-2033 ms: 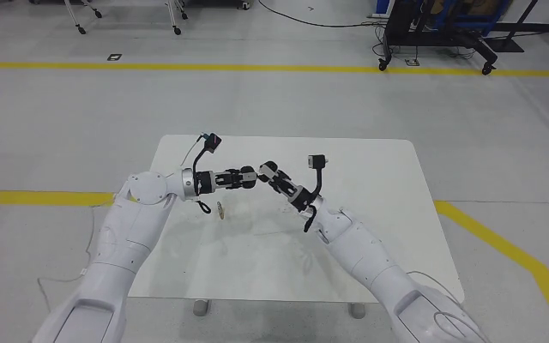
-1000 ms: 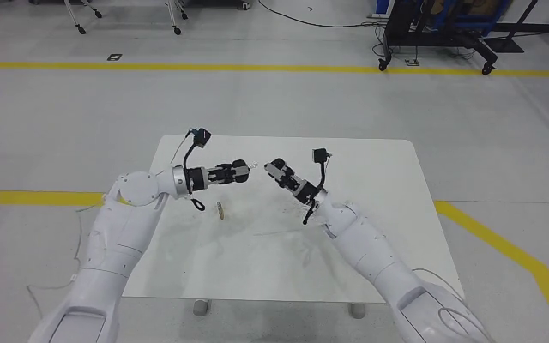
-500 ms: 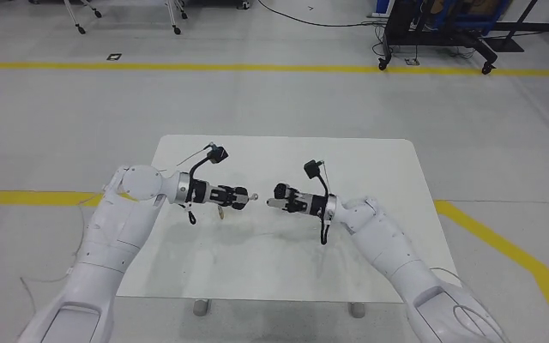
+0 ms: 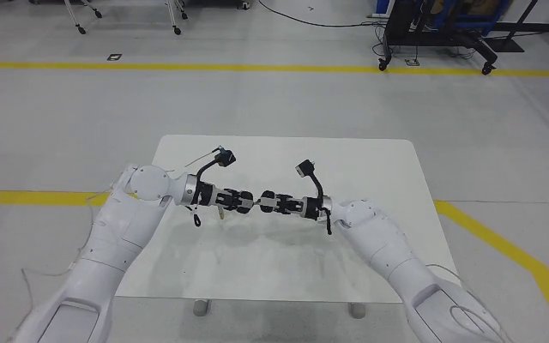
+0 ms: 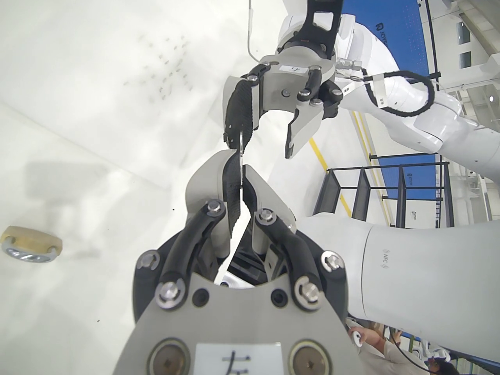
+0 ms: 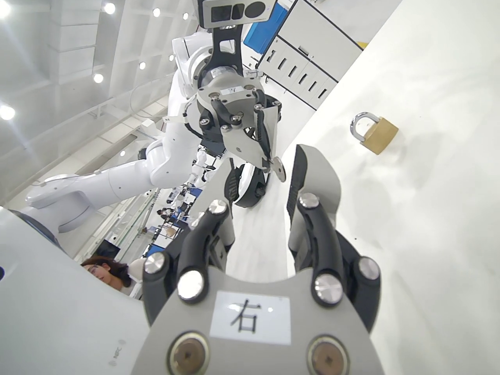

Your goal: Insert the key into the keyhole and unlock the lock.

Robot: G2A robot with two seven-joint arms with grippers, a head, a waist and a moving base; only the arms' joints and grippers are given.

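**Left gripper presenting a small flat silver metal key to the right gripper, above the white table.**
The left fingers are pressed together on the key. Its free end sits between the spread fingers of the right gripper; contact cannot be told. The brass padlock with a silver shackle lies on the table beside the left arm, apart from both grippers.
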